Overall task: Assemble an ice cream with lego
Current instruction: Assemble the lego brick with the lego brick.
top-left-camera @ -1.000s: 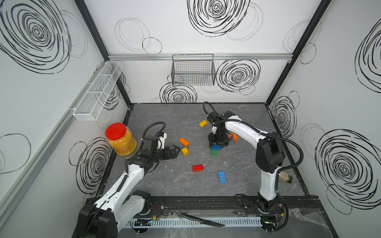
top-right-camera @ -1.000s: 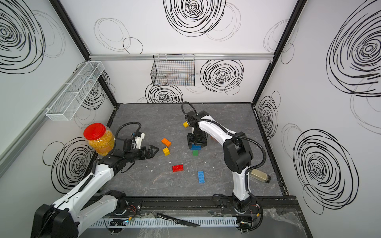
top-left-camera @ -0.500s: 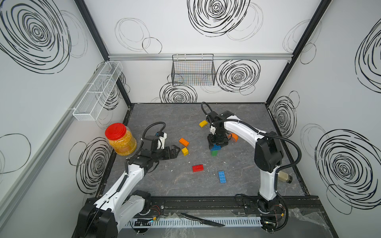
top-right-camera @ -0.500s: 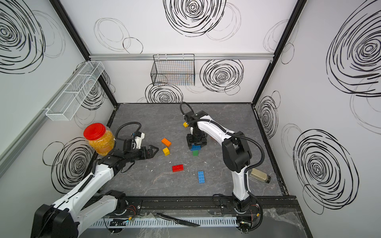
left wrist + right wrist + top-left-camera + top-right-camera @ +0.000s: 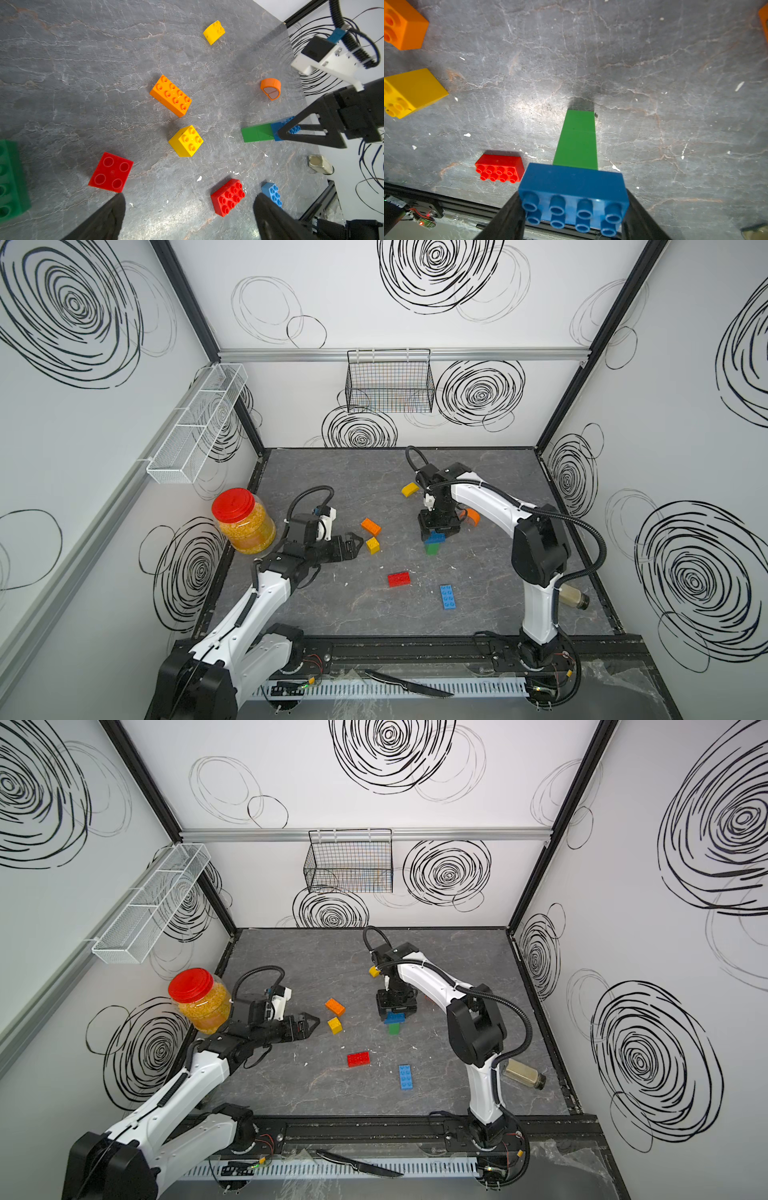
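- Right wrist view: right pincer [image 5: 573,207] is closed on the long blue brick [image 5: 573,187], one finger at each short end. Brick sits studs-up on top of the narrow green column [image 5: 577,141].
- In a top view, that stack stands on the counter [image 5: 332,472], just 3 o'clock of centre.
- Around the stack: orange dome piece [image 5: 471,517] at 2 o'clock, yellow dome piece [image 5: 410,489] at 11, red brick [image 5: 399,579] at approx. 7, second blue brick [image 5: 448,596] near 6.
- Left pincer [image 5: 356,546] is wide open and empty, well above the counter. In a top view, its tips are just beside the yellow square brick [image 5: 372,545], on that brick's 9 o'clock side, w/ the orange long brick [image 5: 370,526] at 12.
- Risk 1: column is tall + thin and the blue brick overhangs both sides, so an off-axis push or sideways drag on release prob. tips the whole stack.
- Risk 2: can't tell if blue is fully seated. If not, it may sit crooked and the next piece won't lock.
- Risk 3: nothing braces the column base, as the left pincer is well apart, so the base may slide under pressing.
- Risk 4: lifting before letting go could pull blue off.
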You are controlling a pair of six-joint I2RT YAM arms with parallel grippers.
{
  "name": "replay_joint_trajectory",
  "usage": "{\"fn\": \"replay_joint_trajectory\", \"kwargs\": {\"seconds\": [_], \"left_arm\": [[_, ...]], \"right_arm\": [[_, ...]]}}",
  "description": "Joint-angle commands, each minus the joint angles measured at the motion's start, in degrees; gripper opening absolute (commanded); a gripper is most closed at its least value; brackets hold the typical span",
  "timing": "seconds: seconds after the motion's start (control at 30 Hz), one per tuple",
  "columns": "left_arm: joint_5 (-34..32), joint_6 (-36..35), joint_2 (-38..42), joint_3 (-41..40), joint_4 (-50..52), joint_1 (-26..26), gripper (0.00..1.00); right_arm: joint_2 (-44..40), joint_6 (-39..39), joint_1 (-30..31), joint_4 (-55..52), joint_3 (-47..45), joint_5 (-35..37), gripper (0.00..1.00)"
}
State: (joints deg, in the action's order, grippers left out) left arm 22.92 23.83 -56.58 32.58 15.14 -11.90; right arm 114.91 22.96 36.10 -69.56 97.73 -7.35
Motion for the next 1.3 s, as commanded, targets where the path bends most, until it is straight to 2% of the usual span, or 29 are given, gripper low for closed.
{"fn": "replay_joint_trajectory", "kwargs": {"seconds": [0.0,0.13,0.23,1.27], "left_arm": [[-0.1,0.0,0.9,0.1,-0.5,-0.1,0.99],[-0.2,0.0,1.3,0.1,-0.5,-0.1,0.99],[-0.4,0.0,1.4,0.0,-0.5,0.0,0.99],[-0.5,0.0,2.1,0.1,-0.3,0.6,0.99]], "right_arm": [[5.3,2.0,0.4,-2.2,-3.0,2.5,0.44],[5.0,2.1,0.7,-2.1,-1.9,2.4,0.53],[4.9,2.4,0.8,-2.2,-0.5,2.3,0.56],[2.3,2.3,1.2,-0.7,1.0,1.1,0.73]]}}
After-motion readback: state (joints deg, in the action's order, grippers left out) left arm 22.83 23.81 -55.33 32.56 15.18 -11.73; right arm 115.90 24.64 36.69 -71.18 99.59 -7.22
